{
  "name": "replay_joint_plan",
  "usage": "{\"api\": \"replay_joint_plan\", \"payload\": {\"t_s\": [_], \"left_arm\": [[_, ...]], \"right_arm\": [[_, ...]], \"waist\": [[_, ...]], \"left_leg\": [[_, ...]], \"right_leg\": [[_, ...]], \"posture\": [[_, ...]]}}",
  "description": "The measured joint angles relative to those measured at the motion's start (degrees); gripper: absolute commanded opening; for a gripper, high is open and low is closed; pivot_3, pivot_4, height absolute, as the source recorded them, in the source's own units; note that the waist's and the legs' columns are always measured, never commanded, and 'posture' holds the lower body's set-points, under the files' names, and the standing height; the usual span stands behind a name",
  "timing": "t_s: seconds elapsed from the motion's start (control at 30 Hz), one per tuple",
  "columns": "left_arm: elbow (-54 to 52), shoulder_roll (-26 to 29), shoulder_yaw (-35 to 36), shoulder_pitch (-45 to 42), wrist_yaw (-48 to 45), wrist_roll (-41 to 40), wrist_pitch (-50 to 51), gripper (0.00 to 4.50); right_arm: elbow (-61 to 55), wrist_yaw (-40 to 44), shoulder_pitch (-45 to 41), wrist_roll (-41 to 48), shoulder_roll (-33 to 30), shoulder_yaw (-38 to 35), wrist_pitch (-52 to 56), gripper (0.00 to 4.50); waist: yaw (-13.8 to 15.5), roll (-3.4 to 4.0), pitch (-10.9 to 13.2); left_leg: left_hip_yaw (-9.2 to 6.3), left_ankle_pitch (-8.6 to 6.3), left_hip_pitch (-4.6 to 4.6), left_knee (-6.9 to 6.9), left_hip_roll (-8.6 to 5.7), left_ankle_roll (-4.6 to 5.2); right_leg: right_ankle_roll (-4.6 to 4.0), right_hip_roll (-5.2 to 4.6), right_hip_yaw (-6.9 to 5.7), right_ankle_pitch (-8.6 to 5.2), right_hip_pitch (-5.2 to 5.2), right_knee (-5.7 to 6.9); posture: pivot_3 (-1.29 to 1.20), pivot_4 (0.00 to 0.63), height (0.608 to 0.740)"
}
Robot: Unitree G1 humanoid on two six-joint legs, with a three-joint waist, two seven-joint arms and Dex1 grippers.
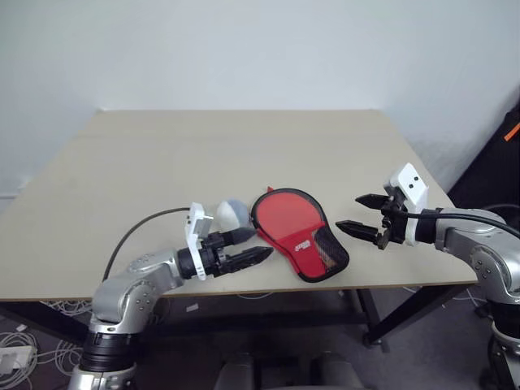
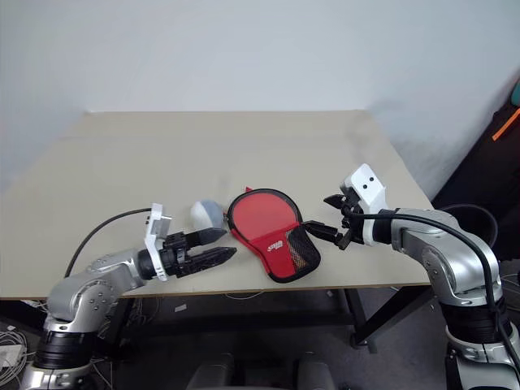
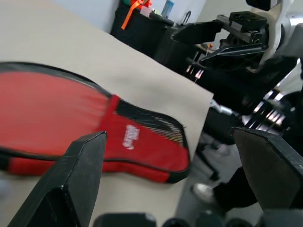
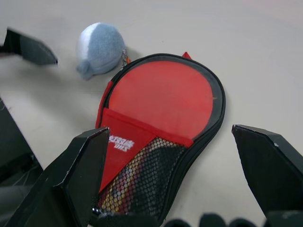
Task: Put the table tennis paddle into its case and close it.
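Left eye view: a pale beige wooden surface [image 1: 203, 162] stands against a light wall, and near its front edge lies the red fabric, paddle-shaped zip case [image 1: 297, 231] with black edging, a small white logo and a black mesh pocket. The case lies flat, its round end toward eleven o'clock and its narrow mesh end toward five o'clock, close to the front edge. The table tennis paddle is not seen apart from the case. Through the mesh in the right wrist view something light and reddish shows inside the pocket end, though I cannot tell what it is. Whether the zip is drawn shut I cannot tell.

Just beside the case's round end, at about nine o'clock from it, sits a small pale grey-blue rounded soft lump [image 1: 231, 214], with a little metal ring on the side facing the case.

The left tool [image 1: 253, 245] is at about eight o'clock from the case, roughly level, its two black fingers pointing toward the case and standing wide apart with nothing between them. The upper finger's tip lies close to the case's rim; whether it touches I cannot tell.

The right tool [image 1: 359, 214] is at three o'clock from the case, clear of it, its black fingers spread wide and empty, pointing toward the case.
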Motion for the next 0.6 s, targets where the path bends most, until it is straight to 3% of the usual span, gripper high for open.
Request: {"api": "replay_joint_plan", "payload": {"t_s": [0.1, 0.6], "left_arm": [[0.03, -1.16, -1.26, 0.34, 2.13, -0.91, 2.82, 2.57], [6.42, -10.12, -3.30, -3.92, 15.99, -2.10, 18.57, 2.57]], "right_arm": [[-0.01, -1.24, 0.05, -0.01, 0.27, 0.04, 0.56, 4.50], [-1.27, -6.29, 0.41, 0.05, 3.90, 0.11, 2.12, 4.50]], "waist": [[0.00, 0.00, 0.00], [0.00, 0.01, -0.01]], "left_leg": [[-0.01, 0.00, 0.00, 0.00, -0.01, 0.00], [-0.08, 0.00, 0.00, 0.02, -0.06, 0.01]], "right_leg": [[-0.01, 0.00, 0.00, -0.01, 0.00, -0.01], [0.01, 0.00, 0.00, -0.01, 0.04, -0.01]], "posture": [[0.00, 0.000, 0.740], [0.00, 0.000, 0.740]]}}
